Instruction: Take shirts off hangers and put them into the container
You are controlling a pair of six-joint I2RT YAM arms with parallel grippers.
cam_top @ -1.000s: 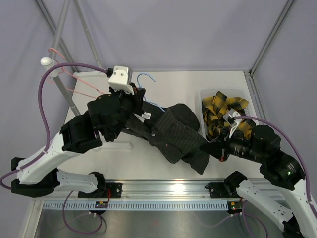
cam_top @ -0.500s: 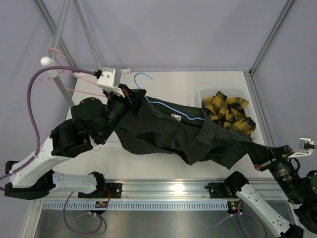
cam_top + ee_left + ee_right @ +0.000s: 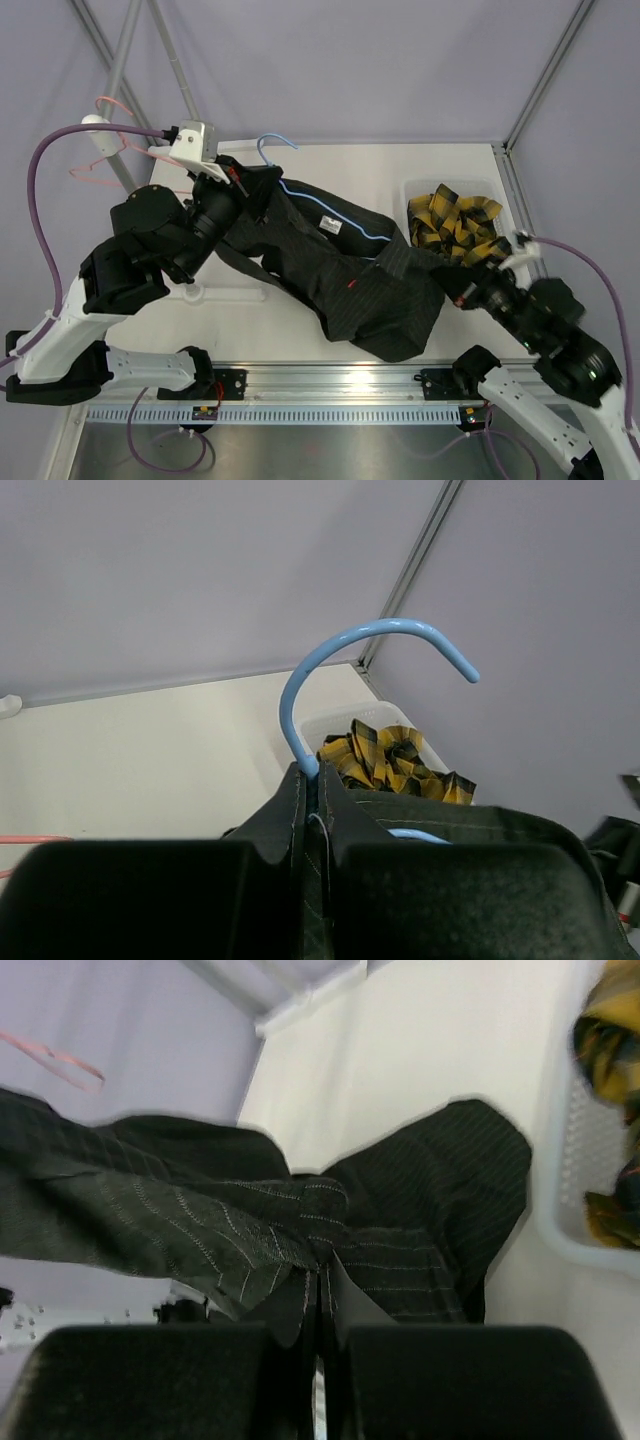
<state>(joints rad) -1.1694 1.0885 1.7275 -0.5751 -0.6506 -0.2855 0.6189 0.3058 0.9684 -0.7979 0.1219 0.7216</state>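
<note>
The black shirt hangs stretched between both arms above the middle of the counter, its bulk sagging onto the surface. The left pincer, at the shirt's 10 o'clock end, is clamped on the neck of the blue hanger, with its hook poking out above. The right pincer, at the shirt's 4 o'clock end, is clamped on a fold of cloth near the shoulder.

The plaid shirt already lies bunched in the basket at the counter's 3 o'clock. The pink hangers sit bare at 10 o'clock.

The shirt looks light, limp and fairly grippy, so it will drape and drag rather than slide, and any slack may snag on the wire. The hanger is thin, stiff and springy, and a shoulder wire lies inside the cloth. The likely best holds are the hanger's neck alone on one side and a shoulder seam or hem on the other, pulling toward 3 o'clock.
</note>
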